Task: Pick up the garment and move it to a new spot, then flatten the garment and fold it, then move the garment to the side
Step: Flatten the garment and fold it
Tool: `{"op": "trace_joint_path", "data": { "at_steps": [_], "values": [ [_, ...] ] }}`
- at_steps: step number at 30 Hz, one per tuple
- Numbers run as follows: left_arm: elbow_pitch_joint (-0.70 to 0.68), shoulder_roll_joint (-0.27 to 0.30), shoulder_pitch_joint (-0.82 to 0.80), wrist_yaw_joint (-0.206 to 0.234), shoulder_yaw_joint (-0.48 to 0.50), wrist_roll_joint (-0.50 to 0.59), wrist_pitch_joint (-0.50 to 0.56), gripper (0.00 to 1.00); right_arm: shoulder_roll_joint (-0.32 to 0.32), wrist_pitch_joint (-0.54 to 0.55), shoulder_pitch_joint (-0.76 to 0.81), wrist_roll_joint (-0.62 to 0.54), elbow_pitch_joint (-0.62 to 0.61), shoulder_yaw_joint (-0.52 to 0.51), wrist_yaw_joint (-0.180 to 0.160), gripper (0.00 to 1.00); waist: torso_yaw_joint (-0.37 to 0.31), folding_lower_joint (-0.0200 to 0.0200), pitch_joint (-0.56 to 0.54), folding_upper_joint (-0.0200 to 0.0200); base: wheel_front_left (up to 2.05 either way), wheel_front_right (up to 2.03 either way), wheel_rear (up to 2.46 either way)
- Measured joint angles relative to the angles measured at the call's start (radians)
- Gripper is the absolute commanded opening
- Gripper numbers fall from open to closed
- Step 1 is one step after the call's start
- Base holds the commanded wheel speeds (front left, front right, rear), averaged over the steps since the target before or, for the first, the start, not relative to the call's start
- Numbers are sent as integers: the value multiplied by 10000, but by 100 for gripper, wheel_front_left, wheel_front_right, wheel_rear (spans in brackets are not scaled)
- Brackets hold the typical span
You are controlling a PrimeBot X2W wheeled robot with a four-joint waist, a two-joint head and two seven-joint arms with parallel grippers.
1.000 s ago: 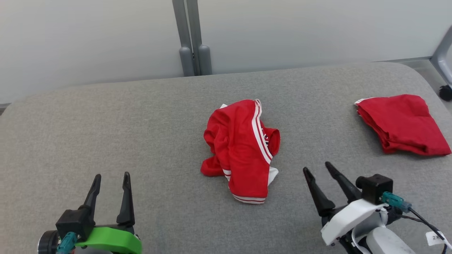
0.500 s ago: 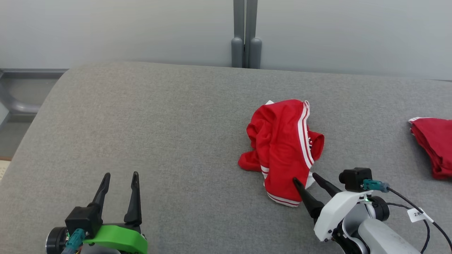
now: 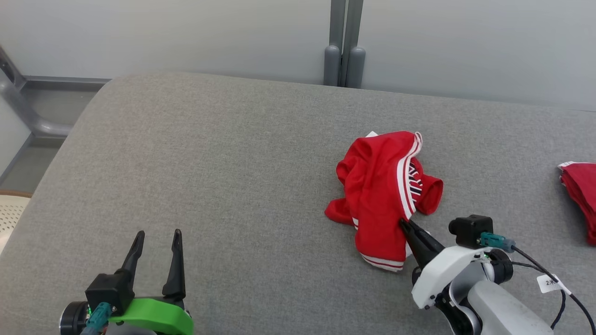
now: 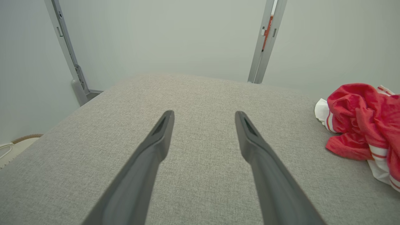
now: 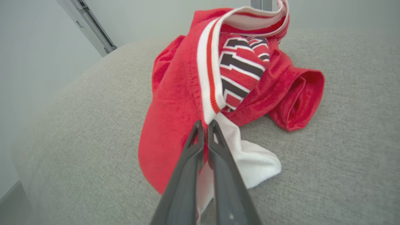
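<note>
The garment [image 3: 379, 200], red with white striped trim, was found crumpled in a heap on the grey fabric-covered desk [image 3: 209, 177], directly at the tips of the right end effector [image 3: 404, 224]. In the right wrist view the right end effector [image 5: 205, 123] was seen pressed together on the garment [image 5: 175, 103], with the white-and-red striped band pinched between its two dark fingers [image 5: 187, 162] at the heap's nearest edge. Most of the red cloth was piled beyond the tips and to their left; a white flap was spread on the desk just beside the fingers on their right, and a rolled red sleeve or leg opening was laid further to the right. Dark lettering with white outlines was exposed in the fold beyond the pinch.

The left end effector [image 3: 158, 233] was held well apart from the garment, with its fingers spread wide over bare desk. In its wrist view, the left end effector [image 4: 204, 114] was pointed across open grey fabric, and the garment [image 4: 359, 115] was seen far off to its right.

A second red cloth [image 3: 579, 200], folded, was laid well to the right of the right end effector. Two grey posts [image 3: 344, 65] were stood beyond the desk's far edge. Nothing was placed between either end effector and the garment.
</note>
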Motion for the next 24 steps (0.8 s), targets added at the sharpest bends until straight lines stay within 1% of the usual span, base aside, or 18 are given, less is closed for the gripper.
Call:
{"op": "trace_joint_path", "data": {
  "at_steps": [4,7,8,11,14,19,24],
  "values": [
    [35,12,2,0,-2,-33,0,100,31,-288,-207,-58,-378,-6,0,0,-203,0,-15,0,0,0,0],
    [42,12,3,-8,-29,-67,-2,100,73,-387,-368,468,-1106,-121,0,0,-436,0,-9,0,0,0,0],
    [42,8,2,-12,-40,-73,0,100,-2,-397,-451,688,-1329,-224,2,0,-531,0,2,0,0,0,0],
    [27,-10,-58,-38,-77,-92,-2,100,-539,-320,-630,1233,-1735,-696,2,0,-817,0,67,0,0,0,0],
    [23,-38,-219,-96,-123,-111,0,100,-1053,-207,-792,1538,-1804,-1273,0,0,-1090,0,214,1,0,0,0],
    [15,-61,-658,-188,-272,-90,-2,100,-1712,-94,-1067,1609,-1264,-2242,0,0,-1377,0,727,1,0,0,0],
    [19,-48,-1210,-274,-445,-8,35,100,-2006,-184,-1553,1645,-134,-3175,0,0,-1483,0,1470,1,0,0,0]
  ]
}}
